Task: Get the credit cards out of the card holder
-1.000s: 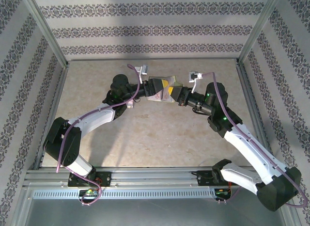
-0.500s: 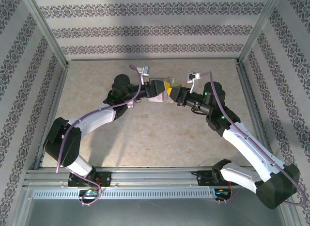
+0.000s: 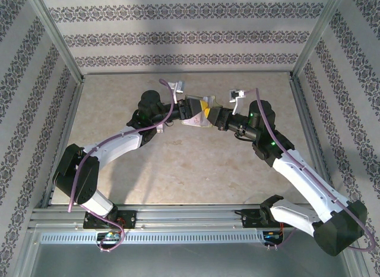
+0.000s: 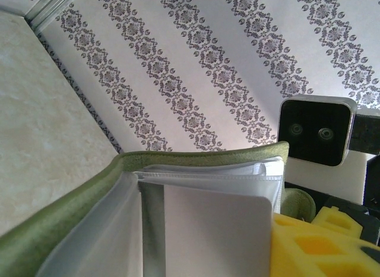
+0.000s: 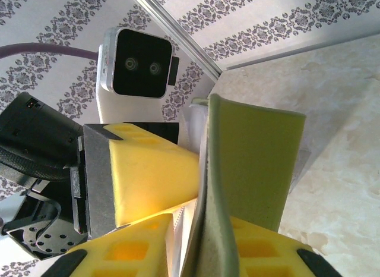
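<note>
Card holder (image 3: 196, 109) was held over back-middle of table (image 3: 178, 170), between both arms. Right gripper (image 3: 212, 116) pinched its green cover between yellow pads (image 5: 261, 256). Left gripper (image 3: 181, 110) was at opposite edge; couldn't tell its grip. White credit card (image 4: 219, 235) sat in clear sleeve (image 4: 95, 229).

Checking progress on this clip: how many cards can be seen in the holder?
1: a pale card in a clear sleeve of the open holder, in the left wrist view. Others may be hidden behind it or in other sleeves.
</note>
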Robot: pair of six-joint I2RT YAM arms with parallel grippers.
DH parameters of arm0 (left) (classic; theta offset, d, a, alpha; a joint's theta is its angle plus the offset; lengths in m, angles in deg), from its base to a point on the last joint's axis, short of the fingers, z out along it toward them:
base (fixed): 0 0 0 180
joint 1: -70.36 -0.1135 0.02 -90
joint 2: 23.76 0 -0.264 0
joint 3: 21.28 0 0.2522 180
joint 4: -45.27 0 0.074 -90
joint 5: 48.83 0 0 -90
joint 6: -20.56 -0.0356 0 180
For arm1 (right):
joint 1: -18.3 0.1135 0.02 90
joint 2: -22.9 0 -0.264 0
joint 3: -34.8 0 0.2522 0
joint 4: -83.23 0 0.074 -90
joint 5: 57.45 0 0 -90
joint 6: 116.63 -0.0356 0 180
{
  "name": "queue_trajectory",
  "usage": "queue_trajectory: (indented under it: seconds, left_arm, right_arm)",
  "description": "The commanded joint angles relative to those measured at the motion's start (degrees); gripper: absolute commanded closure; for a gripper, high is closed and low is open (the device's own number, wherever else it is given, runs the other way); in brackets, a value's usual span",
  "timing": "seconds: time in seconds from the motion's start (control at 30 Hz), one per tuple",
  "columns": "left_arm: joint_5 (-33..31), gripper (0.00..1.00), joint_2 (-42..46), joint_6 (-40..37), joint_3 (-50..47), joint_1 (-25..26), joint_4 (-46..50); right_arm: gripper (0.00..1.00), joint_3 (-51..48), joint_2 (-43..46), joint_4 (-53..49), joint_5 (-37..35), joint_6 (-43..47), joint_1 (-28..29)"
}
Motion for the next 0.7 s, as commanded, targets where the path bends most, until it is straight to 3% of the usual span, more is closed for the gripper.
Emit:
queue_trajectory:
  seconds: [0.0, 0.17, 0.37, 0.43, 0.53, 0.67]
  left_arm:
    - [0.0, 0.46, 0.53, -0.33, 0.63, 0.81, -2.47]
    - [-0.05, 0.42, 1.29, -0.73, 0.52, 0.81, -2.06]
    - [-0.32, 0.36, 2.6, -1.9, 0.07, 0.77, -0.56]
    - [-0.25, 0.37, 2.83, -1.94, -0.07, 0.73, -0.4]
    - [-0.45, 0.45, 3.09, -1.99, -0.22, 0.64, -0.4]
    - [-0.55, 0.45, 3.54, -1.95, -0.28, 0.55, -0.21]
  right_arm:
    - [0.84, -0.32, 0.86, 3.45, 1.52, 0.96, 0.18]
    - [0.92, -0.88, 1.48, 2.29, -0.23, 0.98, -0.42]
    - [0.96, -1.45, 1.37, 2.18, -0.49, 0.79, -1.03]
    - [0.96, -1.69, 1.41, 2.3, -0.55, 0.78, -1.2]
    - [0.96, -2.02, 1.41, 2.44, -0.9, 0.7, -1.48]
    - [0.96, -2.37, 1.2, 2.61, -0.69, 0.44, -2.18]
